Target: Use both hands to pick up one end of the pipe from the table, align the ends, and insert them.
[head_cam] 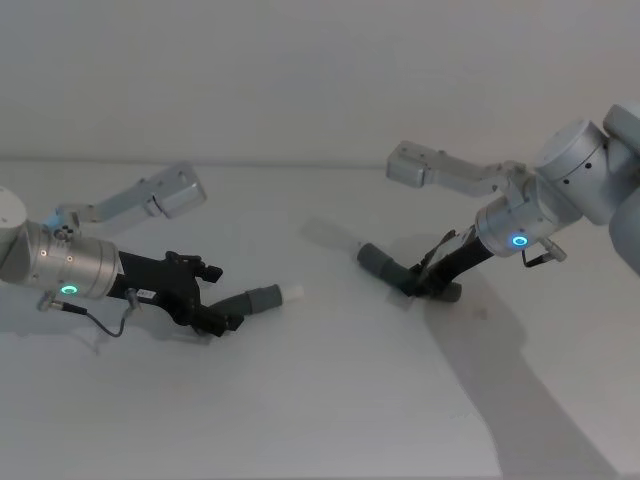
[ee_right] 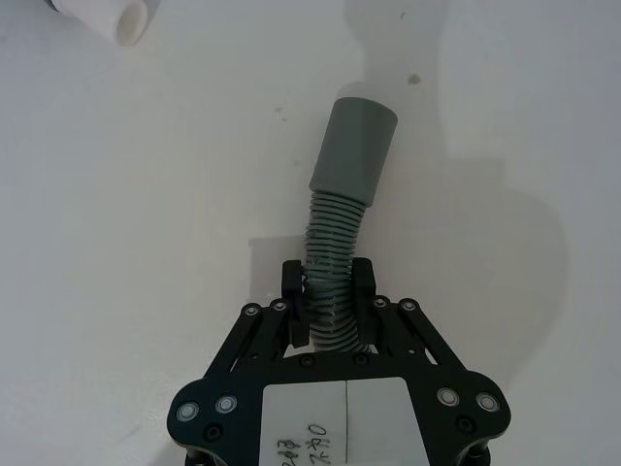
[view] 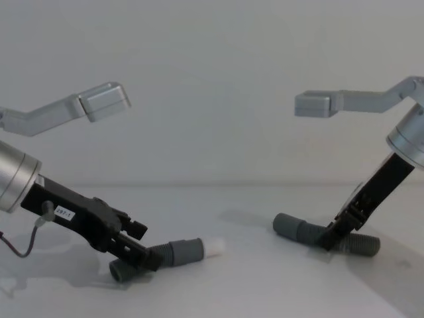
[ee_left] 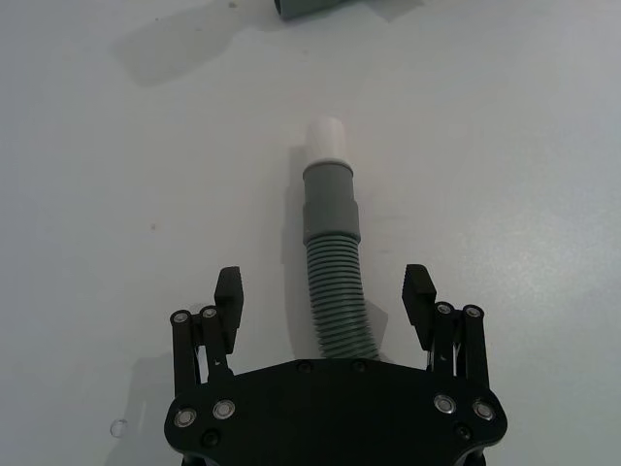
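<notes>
1. Left gripper hangs released, straddling the white-tipped pipe piece lying on the worktop.
2. Right gripper clenches the plain-cuffed pipe piece, well apart from the white-tipped one.

left pipe piece on desk, left side, between spread fingers of left hand | right pipe piece on desk, right side, clamped mid-length in right hand | ends face each other, well apart
</notes>
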